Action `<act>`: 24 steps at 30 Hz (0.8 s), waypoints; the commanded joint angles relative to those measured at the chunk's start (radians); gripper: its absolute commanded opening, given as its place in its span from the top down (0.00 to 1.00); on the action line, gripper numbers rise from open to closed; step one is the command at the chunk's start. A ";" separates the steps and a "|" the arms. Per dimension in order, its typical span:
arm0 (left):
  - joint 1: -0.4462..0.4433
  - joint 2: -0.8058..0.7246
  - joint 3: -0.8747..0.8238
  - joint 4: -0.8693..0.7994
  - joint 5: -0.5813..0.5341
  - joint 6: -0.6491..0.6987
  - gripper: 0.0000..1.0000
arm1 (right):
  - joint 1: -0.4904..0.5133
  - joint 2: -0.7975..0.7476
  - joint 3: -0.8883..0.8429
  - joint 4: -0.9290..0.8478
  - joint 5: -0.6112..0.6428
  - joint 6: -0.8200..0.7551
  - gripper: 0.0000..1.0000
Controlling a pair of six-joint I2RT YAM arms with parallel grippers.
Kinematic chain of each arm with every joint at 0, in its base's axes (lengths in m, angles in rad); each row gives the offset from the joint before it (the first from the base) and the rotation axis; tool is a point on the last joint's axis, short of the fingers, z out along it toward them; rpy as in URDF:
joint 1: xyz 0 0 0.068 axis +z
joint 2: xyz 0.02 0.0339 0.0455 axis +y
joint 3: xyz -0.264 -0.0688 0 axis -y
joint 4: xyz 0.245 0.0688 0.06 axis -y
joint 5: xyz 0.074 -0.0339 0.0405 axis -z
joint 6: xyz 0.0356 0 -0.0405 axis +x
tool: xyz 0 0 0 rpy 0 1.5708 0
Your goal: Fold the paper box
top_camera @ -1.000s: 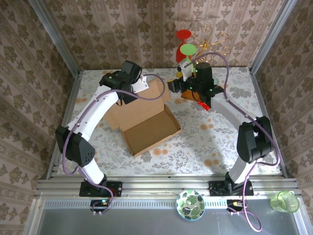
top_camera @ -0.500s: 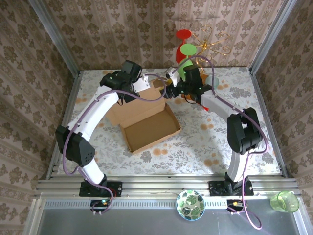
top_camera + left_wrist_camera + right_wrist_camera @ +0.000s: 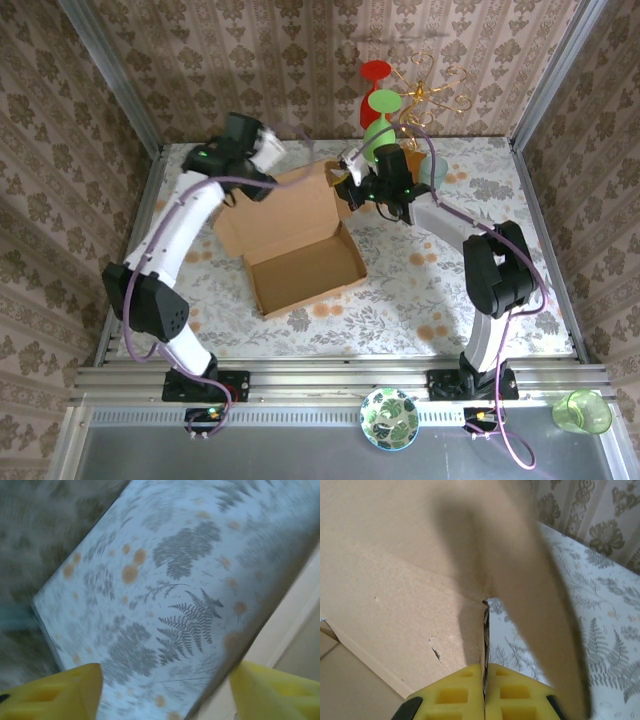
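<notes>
Right gripper (image 3: 484, 692) has its yellow fingers (image 3: 452, 696) pressed together on a thin cardboard edge, and the sheet runs up from between them. In the top view it grips the 1 o'clock corner of the paper box (image 3: 300, 255). Left gripper (image 3: 162, 695) is spread wide with nothing between its pads. Below it is fern-print cloth, with a strip of cardboard off toward 4 o'clock. From above it hangs off the box's 11 o'clock side, apart from the cardboard.

Biggest in view is the table (image 3: 460, 290), which carries the box near its middle, a little toward 10 o'clock. The box lies open. A shallow tray (image 3: 308, 268) with its walls standing forms the 5 o'clock half. A broad lid panel (image 3: 275, 205) spreads away toward 11 o'clock and seems lifted at the held corner. Smallest is the side flap (image 3: 335, 176) at that corner, the part the right fingers hold.

Plain corrugated card like this should be light. It is probably stiff across each panel and ready to bend along its scored creases. On the cloth the whole box would likely slide if pushed from one side with nothing bracing it. Edges look easy to crush or tear, and a small nick (image 3: 436, 653) already marks the panel near the fingers. The best hold is probably a flap or the lid's free edge, pinched flat and away from the crease, with the other gripper steadying a tray wall.
</notes>
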 commanded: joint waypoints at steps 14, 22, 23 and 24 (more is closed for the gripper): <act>0.635 -0.140 -0.461 0.176 0.798 -0.999 0.47 | 0.002 -0.105 -0.117 0.131 0.059 -0.070 1.00; 0.506 -0.250 -0.685 0.362 0.785 -1.395 0.50 | 0.019 -0.122 -0.211 0.324 0.173 0.017 1.00; 0.491 -0.263 -0.714 0.409 0.785 -1.455 0.49 | 0.027 -0.126 -0.229 0.360 0.189 0.007 1.00; 0.481 -0.274 -0.736 0.439 0.777 -1.502 0.48 | 0.035 -0.126 -0.242 0.382 0.202 0.004 1.00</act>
